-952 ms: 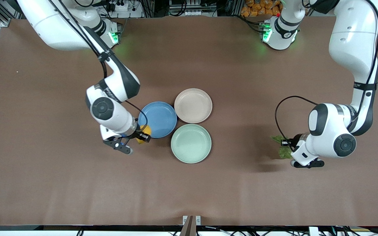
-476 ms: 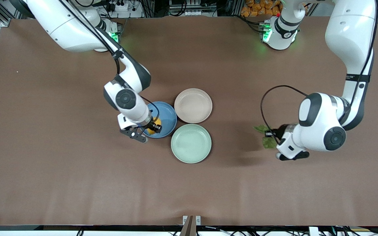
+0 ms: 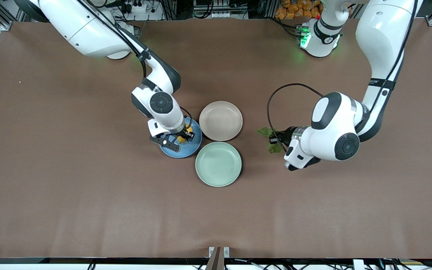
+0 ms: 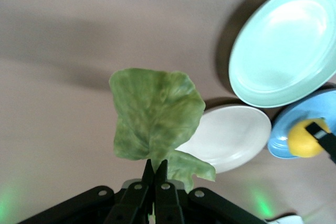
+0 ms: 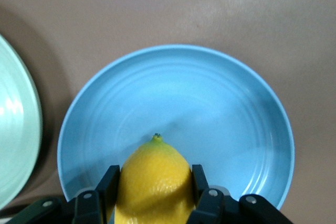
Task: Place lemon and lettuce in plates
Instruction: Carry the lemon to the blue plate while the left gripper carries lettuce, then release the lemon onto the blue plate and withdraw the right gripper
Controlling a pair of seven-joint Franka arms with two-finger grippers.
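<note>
My right gripper [image 3: 181, 138] is shut on the yellow lemon [image 3: 186, 135] and holds it over the blue plate [image 3: 190, 149]. In the right wrist view the lemon [image 5: 153, 179] sits between the fingers [image 5: 110, 179] above the blue plate [image 5: 210, 103]. My left gripper [image 3: 277, 140] is shut on the dark green lettuce [image 3: 265, 132] and holds it over bare table beside the beige-pink plate [image 3: 220, 120], toward the left arm's end. In the left wrist view the lettuce [image 4: 155, 111] hangs from the gripper [image 4: 155, 167], with the beige-pink plate [image 4: 233, 137] past it.
A pale mint-green plate [image 3: 218, 164] lies nearer the front camera, touching the other two plates. It also shows in the left wrist view [image 4: 286, 45] and the right wrist view [image 5: 13, 129]. Brown tabletop surrounds the plates.
My right gripper carried the lemon from beside the blue plate to over it. My left gripper carried the lettuce from the left arm's end toward the plates.
</note>
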